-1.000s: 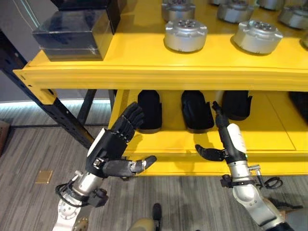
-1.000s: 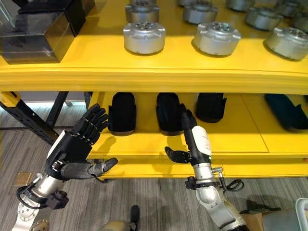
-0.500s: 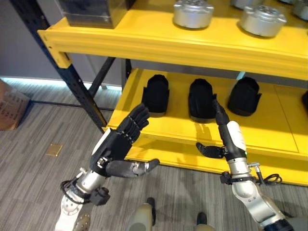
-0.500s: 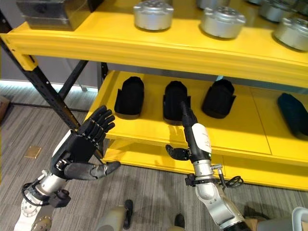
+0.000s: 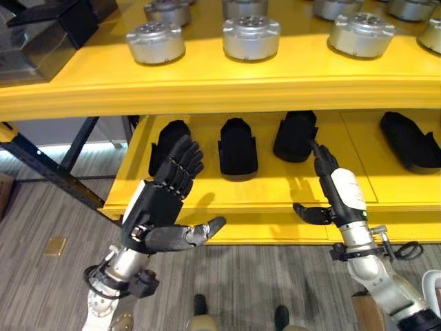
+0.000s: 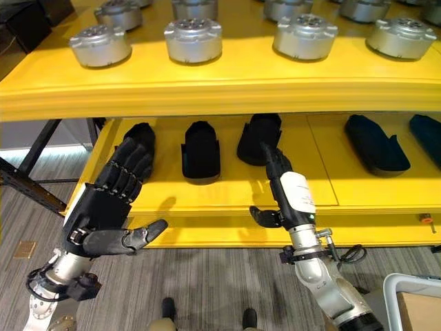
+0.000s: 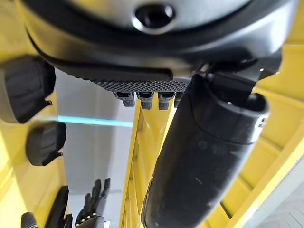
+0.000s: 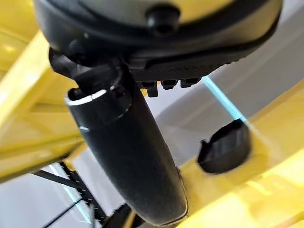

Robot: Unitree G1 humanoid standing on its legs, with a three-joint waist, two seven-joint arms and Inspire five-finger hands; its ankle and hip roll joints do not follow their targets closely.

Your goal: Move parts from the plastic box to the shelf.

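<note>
A yellow shelf (image 5: 227, 86) has two levels. Several round silver parts (image 5: 251, 36) stand on the upper level. Several black moulded parts (image 5: 238, 147) lie in a row on the lower level (image 5: 275, 193). My left hand (image 5: 162, 207) is raised in front of the lower level's left end, open, fingers straight, thumb out, and holds nothing. My right hand (image 5: 337, 196) stands upright before the lower level, open and empty, its fingertips just below a black part (image 5: 296, 136). The left wrist view shows the straight thumb (image 7: 204, 152). In the right wrist view a black part (image 8: 225, 147) lies past the thumb (image 8: 128, 152).
A dark box (image 5: 41, 34) sits at the upper level's left end. A black diagonal brace (image 5: 48, 172) of the rack runs down at the left. A pale box rim (image 6: 413, 289) shows at the lower right on the grey plank floor (image 5: 41, 214).
The camera has swung, so the shelf now shows further to its right, with more silver and black parts. Both hands keep the same open, empty pose.
</note>
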